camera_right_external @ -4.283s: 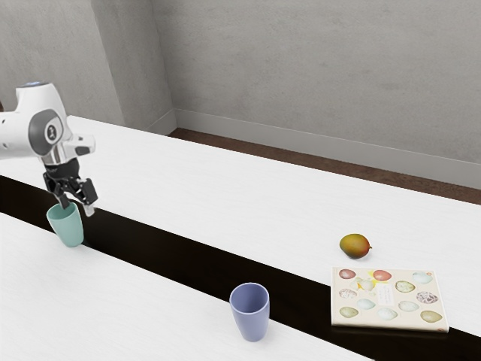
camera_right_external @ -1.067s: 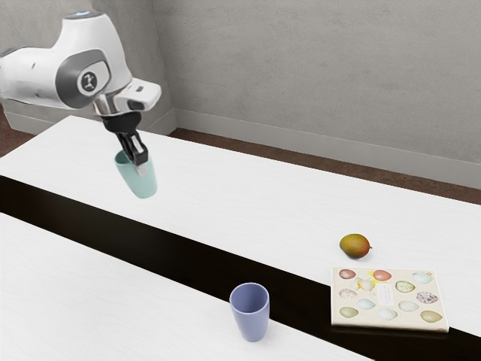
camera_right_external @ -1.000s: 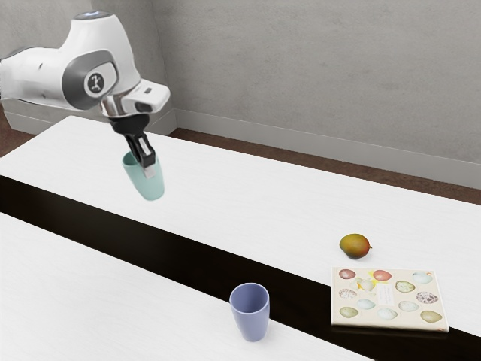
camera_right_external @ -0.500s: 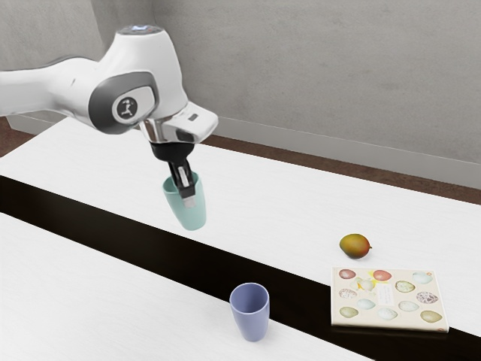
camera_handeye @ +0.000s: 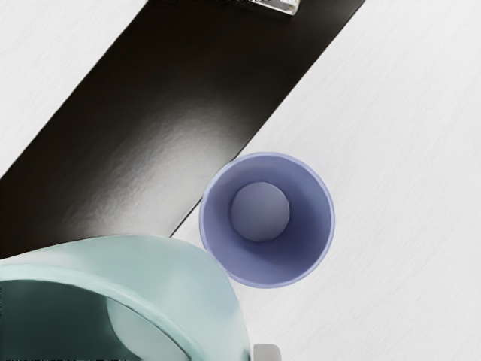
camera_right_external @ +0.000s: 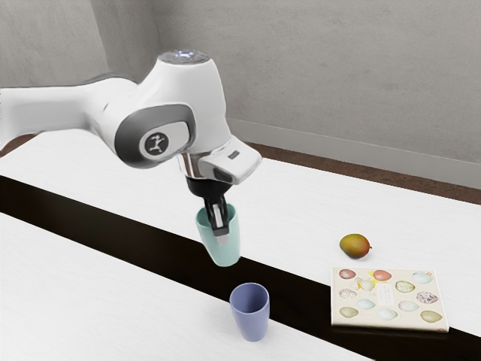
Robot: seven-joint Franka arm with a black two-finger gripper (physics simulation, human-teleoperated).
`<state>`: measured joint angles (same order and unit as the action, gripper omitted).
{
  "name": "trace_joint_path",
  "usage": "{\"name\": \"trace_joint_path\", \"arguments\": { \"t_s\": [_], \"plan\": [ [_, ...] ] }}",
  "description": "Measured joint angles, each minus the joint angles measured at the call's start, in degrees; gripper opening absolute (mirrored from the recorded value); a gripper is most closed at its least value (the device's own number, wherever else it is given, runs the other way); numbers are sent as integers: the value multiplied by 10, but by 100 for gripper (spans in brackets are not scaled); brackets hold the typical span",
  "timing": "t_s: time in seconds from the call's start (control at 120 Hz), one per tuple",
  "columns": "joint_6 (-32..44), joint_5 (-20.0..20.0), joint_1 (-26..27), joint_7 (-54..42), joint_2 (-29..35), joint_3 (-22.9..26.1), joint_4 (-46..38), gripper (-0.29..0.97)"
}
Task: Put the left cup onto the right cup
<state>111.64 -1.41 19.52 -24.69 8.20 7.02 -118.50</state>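
Exterior view: my gripper (camera_right_external: 219,224) clamps the green cup (camera_right_external: 225,253) by its rim wall; cup hangs tilted under it, airborne, just above the blue cup (camera_right_external: 249,312) standing on the table (camera_right_external: 83,301).

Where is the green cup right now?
In the exterior view, the green cup hangs tilted in the claw, in the air just above the purple cup.
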Motion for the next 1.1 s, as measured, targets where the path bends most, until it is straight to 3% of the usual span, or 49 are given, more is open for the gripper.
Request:
{"name": "trace_joint_path", "arguments": {
  "t_s": [0.475,1.1],
  "plan": [
    [2,-3,4,14,-23,45,-5,-10],
    [25,-5,-1,21,-22,48,-38,-10]
  ]
}}
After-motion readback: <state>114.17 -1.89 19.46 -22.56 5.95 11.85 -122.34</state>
